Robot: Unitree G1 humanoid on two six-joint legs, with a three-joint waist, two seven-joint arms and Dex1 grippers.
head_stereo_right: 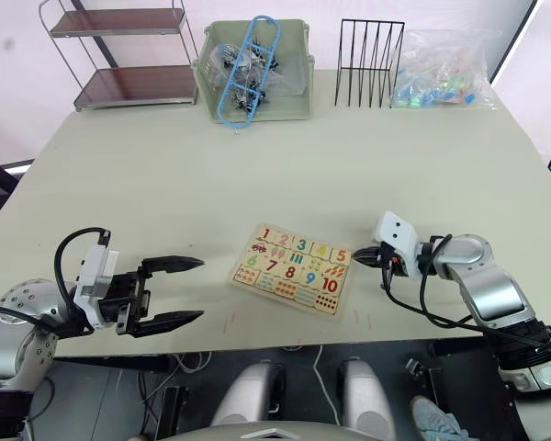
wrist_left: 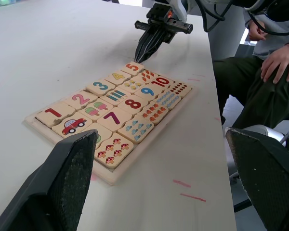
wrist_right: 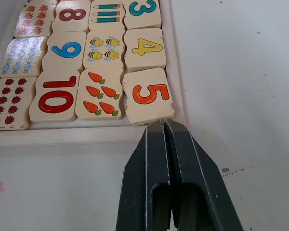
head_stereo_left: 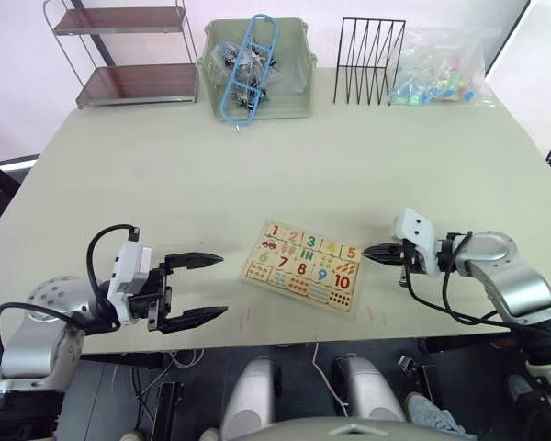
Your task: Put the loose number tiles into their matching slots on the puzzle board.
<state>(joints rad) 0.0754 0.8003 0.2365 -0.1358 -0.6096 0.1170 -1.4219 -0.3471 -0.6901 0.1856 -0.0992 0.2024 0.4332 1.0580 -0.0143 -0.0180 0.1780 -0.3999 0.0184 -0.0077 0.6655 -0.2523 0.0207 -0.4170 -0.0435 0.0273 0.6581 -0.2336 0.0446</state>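
The puzzle board (head_stereo_left: 302, 267) lies flat near the table's front edge. Its top row holds number tiles 1 (wrist_left: 50, 114), 2 (wrist_left: 79, 100), 3 (wrist_left: 100, 87), 4 (wrist_right: 144, 47) and 5 (wrist_right: 148, 95). Tile 5 sits slightly askew at the row's end, its outer corner against the rim. My right gripper (head_stereo_left: 368, 254) is shut with nothing in it, its tips over the board's rim beside tile 5. To the board's left, my left gripper (head_stereo_left: 222, 287) hangs open and empty, pointing at the board.
Along the table's far edge stand a wire shelf (head_stereo_left: 129, 55), a green bin (head_stereo_left: 254, 69) of clips, a black wire rack (head_stereo_left: 368, 60) and a plastic bag (head_stereo_left: 441, 69) of coloured pieces. A seated person's hand (wrist_left: 277, 62) shows beyond the table's front edge.
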